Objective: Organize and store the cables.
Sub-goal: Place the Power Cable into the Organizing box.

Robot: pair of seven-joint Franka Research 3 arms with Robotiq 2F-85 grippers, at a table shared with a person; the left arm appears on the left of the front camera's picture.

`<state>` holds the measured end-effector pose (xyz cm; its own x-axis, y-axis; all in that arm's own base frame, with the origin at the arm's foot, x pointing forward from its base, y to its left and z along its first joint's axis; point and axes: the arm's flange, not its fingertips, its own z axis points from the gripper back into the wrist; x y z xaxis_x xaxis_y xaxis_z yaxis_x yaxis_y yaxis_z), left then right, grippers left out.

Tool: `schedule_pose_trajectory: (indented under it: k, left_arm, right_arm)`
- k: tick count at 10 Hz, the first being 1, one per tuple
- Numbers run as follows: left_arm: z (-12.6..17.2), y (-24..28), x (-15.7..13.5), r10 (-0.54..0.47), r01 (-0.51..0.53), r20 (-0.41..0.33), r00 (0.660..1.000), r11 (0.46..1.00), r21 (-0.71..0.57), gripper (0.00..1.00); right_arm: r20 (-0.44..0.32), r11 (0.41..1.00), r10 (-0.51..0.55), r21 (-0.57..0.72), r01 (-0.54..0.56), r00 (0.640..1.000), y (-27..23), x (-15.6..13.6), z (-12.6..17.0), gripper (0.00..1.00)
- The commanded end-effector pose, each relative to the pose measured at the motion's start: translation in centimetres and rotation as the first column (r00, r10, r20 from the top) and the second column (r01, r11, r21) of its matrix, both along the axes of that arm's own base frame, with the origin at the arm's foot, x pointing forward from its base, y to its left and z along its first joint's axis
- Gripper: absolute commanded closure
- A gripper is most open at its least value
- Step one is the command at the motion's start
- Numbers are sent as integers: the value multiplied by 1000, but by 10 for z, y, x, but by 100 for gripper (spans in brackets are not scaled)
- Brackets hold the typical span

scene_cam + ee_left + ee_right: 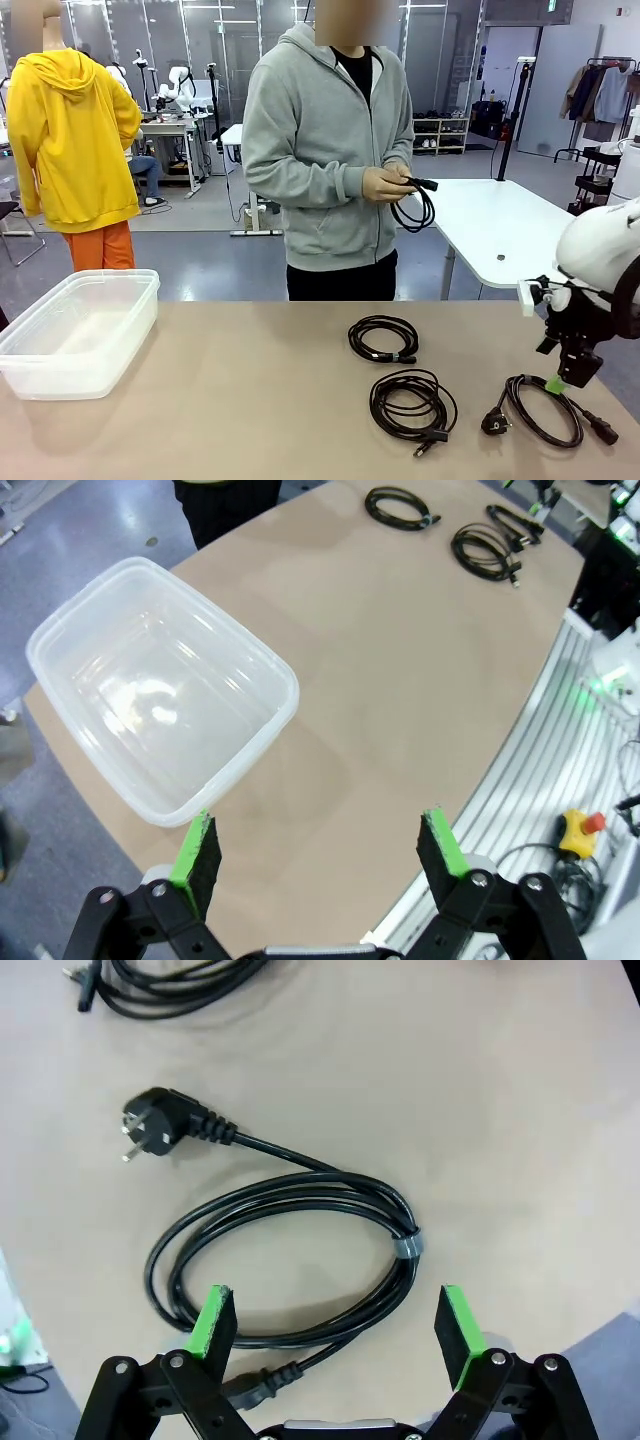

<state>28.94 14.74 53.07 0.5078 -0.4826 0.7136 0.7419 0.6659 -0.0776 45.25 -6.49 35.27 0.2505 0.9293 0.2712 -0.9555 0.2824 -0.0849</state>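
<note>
The white, rounded right arm point(600, 250) ends in a black right gripper point(335, 1315) with green pads point(214, 1320); the person point(335, 215) wears a grey zip hoodie point(300, 130) over black.

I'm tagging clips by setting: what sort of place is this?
Likely a robotics lab in an open hall: a yellow emergency-stop button by the table, a white worktable behind the person, a clothes rack.

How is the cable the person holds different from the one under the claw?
The held cable dangles from the person's hands; the table cable lies flat under the open right claw. The table cable wears a grey tie; the held cable shows none. Both are black coils.
</note>
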Motion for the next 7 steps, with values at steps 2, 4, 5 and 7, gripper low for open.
schedule_pose_trajectory:
  k: [2, 4, 5, 7]
  left_arm:
    - [1, 2, 0, -20, 20, 11, 1000, 1000, -3, 0]
    - [1, 2, 0, -20, 20, 11, 1000, 1000, -3, 0]
    - [1, 2, 0, -20, 20, 11, 1000, 1000, -3, 0]
    - [1, 2, 0, -20, 20, 11, 1000, 1000, -3, 0]
  right_arm:
    - [12, 997, 69, -16, -69, 998, 5, 26, -21, 0]
    - [-20, 998, 54, -27, -55, 998, 7, 38, -29, 0]
    - [-37, 999, 48, -24, -49, 998, 5, 48, -35, 0]
    - [-60, 999, 43, -23, -45, 997, 2, 57, -42, 0]
